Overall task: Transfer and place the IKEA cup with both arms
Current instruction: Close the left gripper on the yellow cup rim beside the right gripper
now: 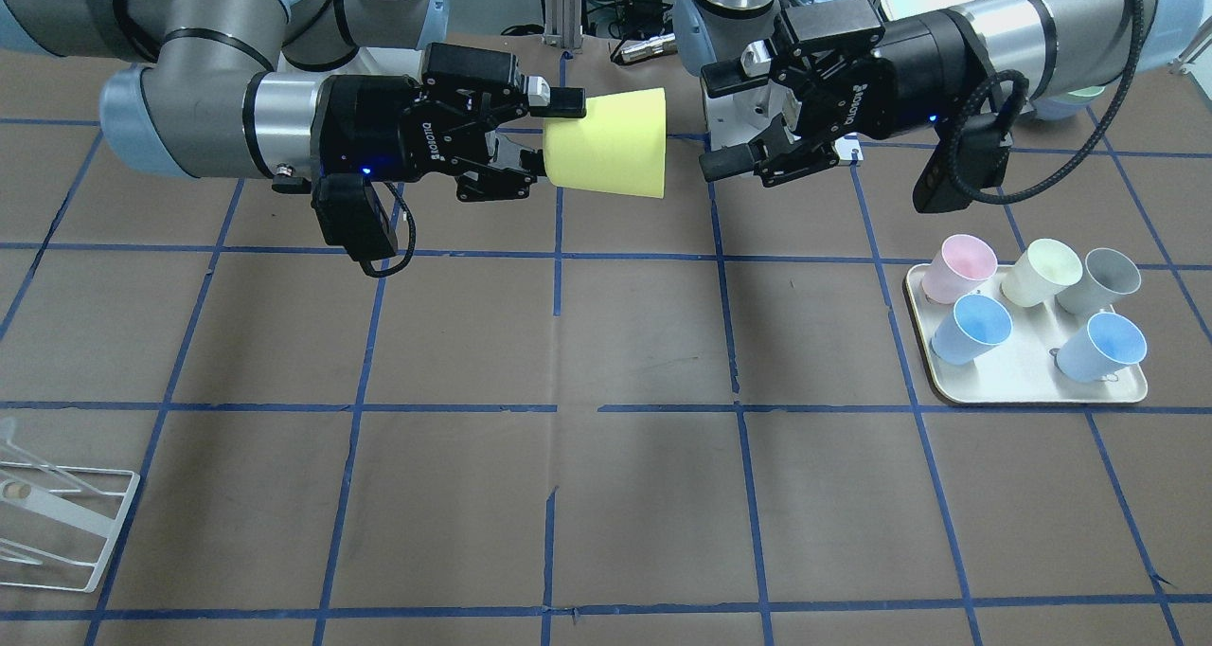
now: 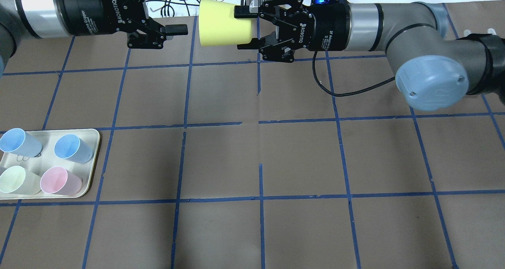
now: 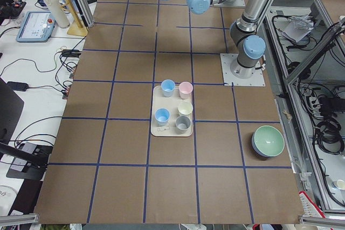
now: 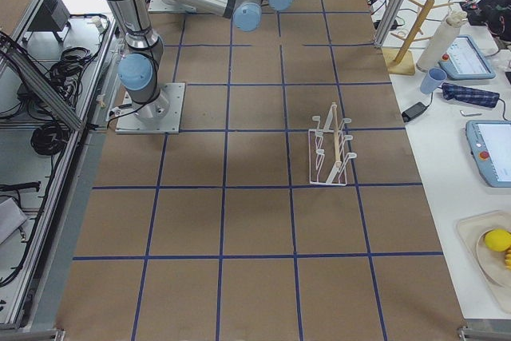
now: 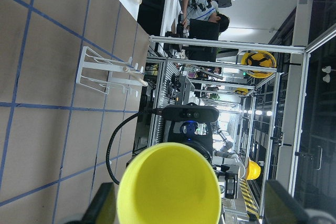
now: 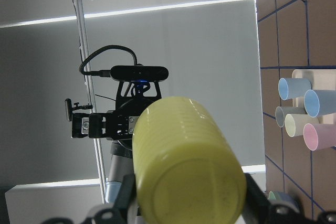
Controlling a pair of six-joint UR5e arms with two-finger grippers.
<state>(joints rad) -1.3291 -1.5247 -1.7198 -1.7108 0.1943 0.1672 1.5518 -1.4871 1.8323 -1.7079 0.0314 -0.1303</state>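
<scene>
The bright yellow IKEA cup (image 1: 611,144) hangs on its side in the air above the table's far part, mouth toward my left gripper. My right gripper (image 1: 557,139) is shut on the cup's narrow base end, as the overhead view (image 2: 246,29) also shows. My left gripper (image 1: 720,120) is open, level with the cup, its fingertips a small gap short of the rim (image 2: 200,22). The left wrist view looks into the cup's open mouth (image 5: 168,187) between its two spread fingers (image 5: 102,205). The right wrist view shows the cup's underside (image 6: 194,187).
A cream tray (image 1: 1027,385) at the table's left end holds two blue cups (image 1: 971,329), a pale cream cup (image 1: 1042,272), a pink cup and a grey cup. A white wire rack (image 1: 57,523) stands at the right end. A green bowl (image 3: 268,141) sits near my left base.
</scene>
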